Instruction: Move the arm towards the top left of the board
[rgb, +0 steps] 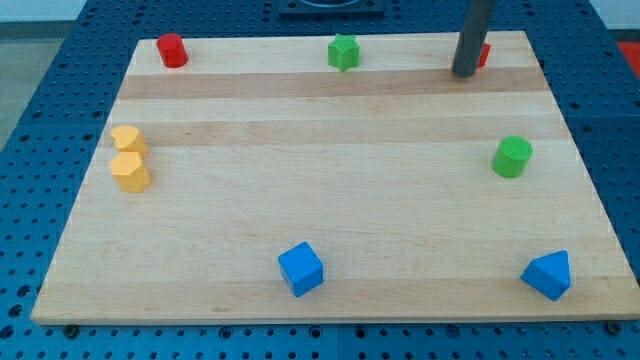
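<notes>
Down at the view's bottom, a blue cube is sitting near the front edge of the wooden surface, and a blue wedge-like block is sitting at the bottom right. A bit further up, two yellow blocks are touching each other by the view's left edge, and a green cylinder is standing on the right side. At the far edge, a red cylinder is waiting in the top left corner, and a green star-shaped block is sitting in the top middle.

My tip is resting on the surface at the top right. It is standing just in front of a red block, which is peeking out from behind the rod. I cannot tell if they are touching. There are no jaws here, only a plain rod, so nothing is opening or closing and nothing is being held.

The top left corner, where I am meant to go, is lying well apart from my tip, far across at the view's left. To do this well, I think I should be sliding leftward along the top, passing a little below the green star so I am not bumping it, and stopping near the red cylinder without knocking it.
</notes>
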